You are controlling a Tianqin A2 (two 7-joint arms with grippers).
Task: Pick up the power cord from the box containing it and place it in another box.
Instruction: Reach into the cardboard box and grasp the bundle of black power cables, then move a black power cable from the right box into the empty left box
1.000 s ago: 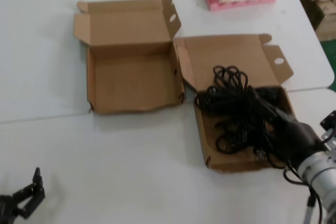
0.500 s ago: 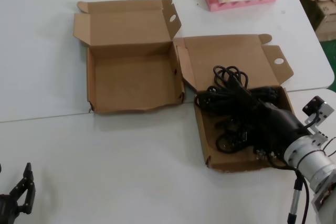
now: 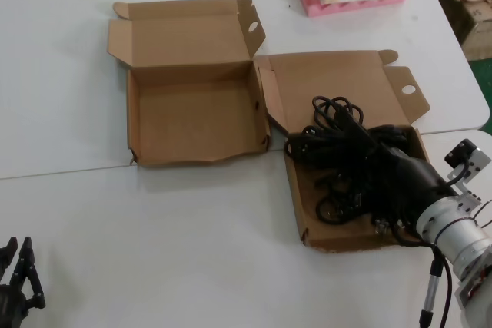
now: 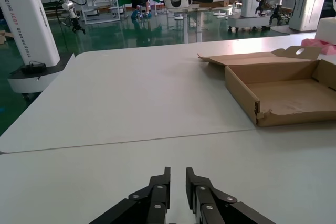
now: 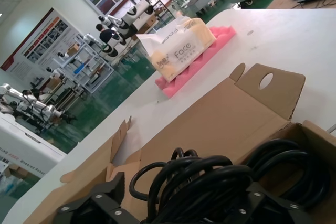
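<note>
Two grippers are seen: the right gripper [image 3: 388, 170] is still mostly open, down in the coiled power cord [image 3: 350, 155] inside the straight-rimmed box [image 3: 338, 237] near the bench's right edge; the wavy-rimmed box [image 3: 192, 157] (lid open) lies just beside it. The left gripper [image 4: 177, 184], narrowed almost shut, is parked at the front-left corner

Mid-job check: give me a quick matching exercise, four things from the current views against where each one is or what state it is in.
Things:
1. black coiled power cord
2. shallow brown cardboard box with the wavy front rim
3. left gripper
4. pink foam tray

Places or states:
A. holds nothing, lid open
B. at the table's far edge, carrying a tissue pack
C. low over the near table, away from both boxes
D. lies in the brown cardboard box on the right, right gripper down in its coils

Pairs: 1-D, 2-A, 3-C, 4-B
</note>
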